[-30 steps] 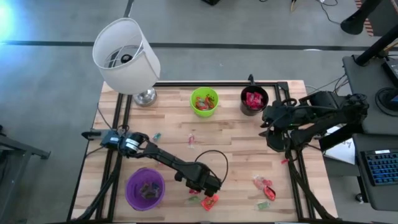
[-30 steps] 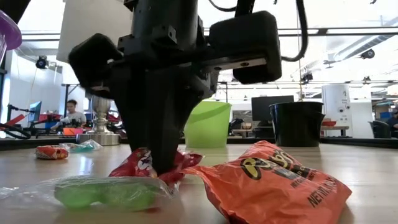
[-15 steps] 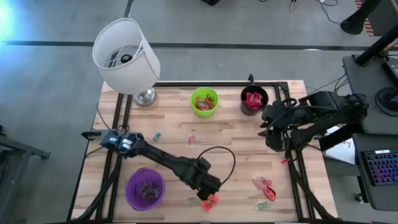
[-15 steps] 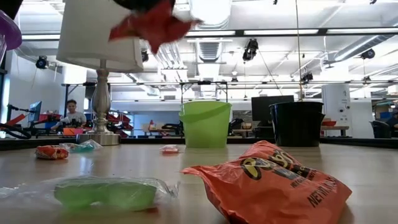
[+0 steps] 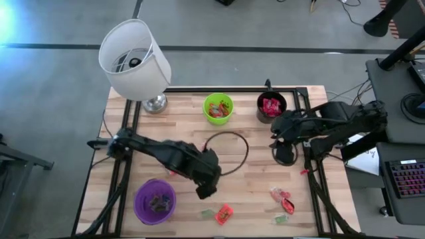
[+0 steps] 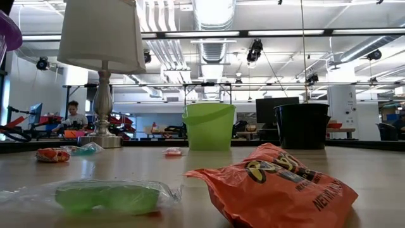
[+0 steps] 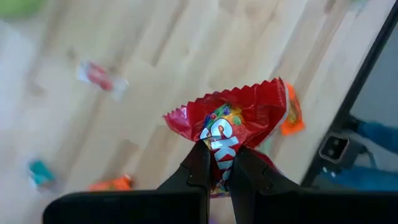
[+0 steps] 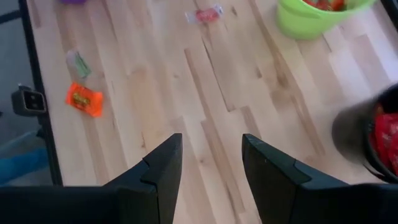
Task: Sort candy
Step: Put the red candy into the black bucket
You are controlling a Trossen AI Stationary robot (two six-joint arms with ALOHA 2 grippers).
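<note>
Wooden table [image 5: 252,179], left tool [image 7: 219,163] clamping red candy packet [image 7: 233,121].

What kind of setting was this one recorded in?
Probably an open robotics lab or workshop: exposed ceiling ducts, a person at benches behind the wooden table, and a keyboard beside it.

Grey floor [image 5: 60,99], white-shaded lamp [image 5: 135,58], ceiling strip lights [image 6: 291,32], seated person [image 6: 74,114]
</note>
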